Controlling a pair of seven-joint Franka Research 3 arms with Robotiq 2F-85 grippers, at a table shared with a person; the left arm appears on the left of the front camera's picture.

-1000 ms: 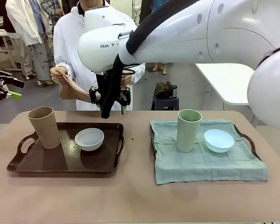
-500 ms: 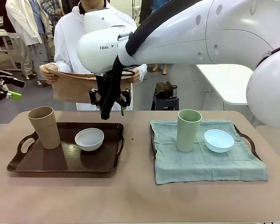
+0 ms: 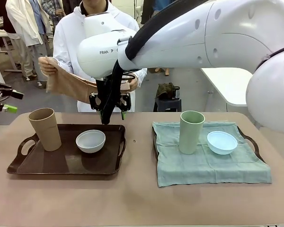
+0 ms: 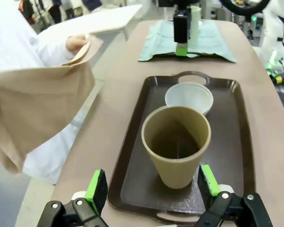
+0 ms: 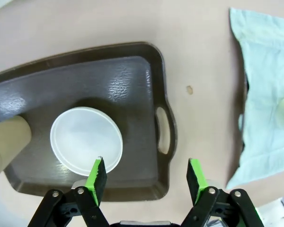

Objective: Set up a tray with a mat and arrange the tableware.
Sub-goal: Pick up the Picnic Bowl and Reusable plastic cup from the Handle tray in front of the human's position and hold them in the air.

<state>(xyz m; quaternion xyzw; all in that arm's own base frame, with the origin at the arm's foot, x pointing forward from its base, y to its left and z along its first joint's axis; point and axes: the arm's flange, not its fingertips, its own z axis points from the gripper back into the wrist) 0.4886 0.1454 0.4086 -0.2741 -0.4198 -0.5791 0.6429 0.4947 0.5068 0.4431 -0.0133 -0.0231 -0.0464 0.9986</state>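
Both jaws spread, empty. We should lift tan tumbler (image 4: 176, 146) with left gripper (image 4: 152, 182), white bowl (image 5: 86, 139) with right gripper (image 5: 145, 172), clearing tray (image 5: 132, 80) for mat (image 4: 38, 104).

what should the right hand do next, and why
Probably lower the open right hand onto the rim of the white bowl and lift it off. The brown tray is bare under the bowl, and the person holds a tan mat spread behind it, which seems meant to go on that tray.
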